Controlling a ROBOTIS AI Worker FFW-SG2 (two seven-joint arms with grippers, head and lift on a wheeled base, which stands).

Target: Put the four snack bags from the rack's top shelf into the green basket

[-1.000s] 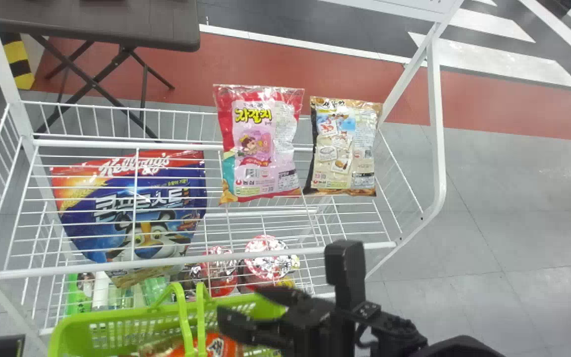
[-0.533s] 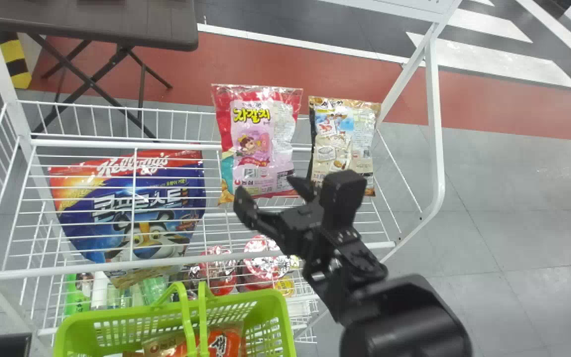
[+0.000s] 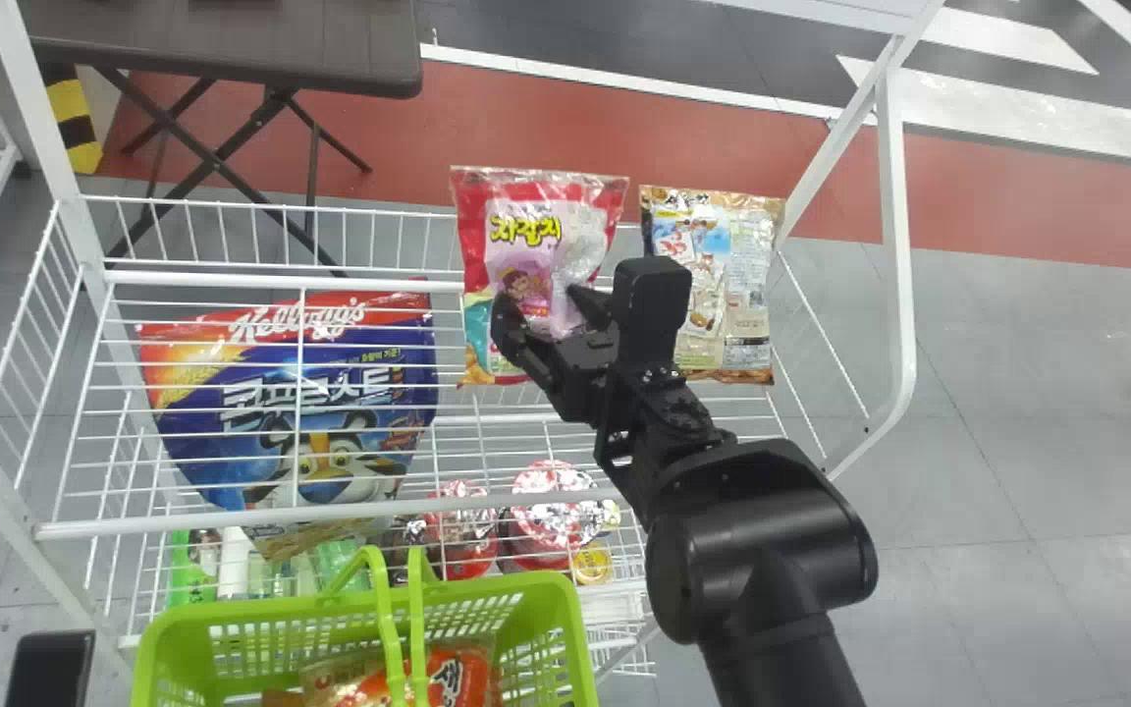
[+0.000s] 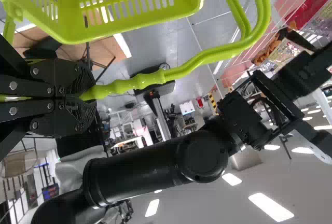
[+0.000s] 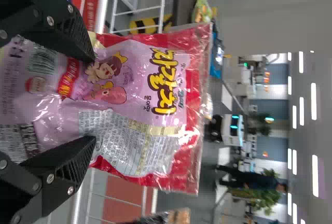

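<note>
The white wire rack (image 3: 896, 226) extended on both sides of the right gripper (image 3: 543, 302). The green basket (image 3: 487, 589) was located nearer the robot than the right fingers. The large blue-and-red bag (image 3: 340, 358) was positioned to the left of those fingers, behind rack wires. The pink-and-red snack bag (image 3: 526, 211) stood upright on the top shelf, directly at the right fingers (image 5: 72, 37), which were spread, one toward each side of its lower part; contact could not be determined. The beige-and-brown snack bag (image 3: 727, 285) stood on the same shelf, just to the right of the right fingers. The orange-red snack bag (image 3: 457, 678) lay inside the basket, well apart from them. The left gripper (image 3: 50, 670) had its fingers (image 4: 78, 81) pinched on the green handles (image 4: 155, 78). Two foil-lidded cups (image 3: 551, 535) were situated lower than the right fingers.
</note>
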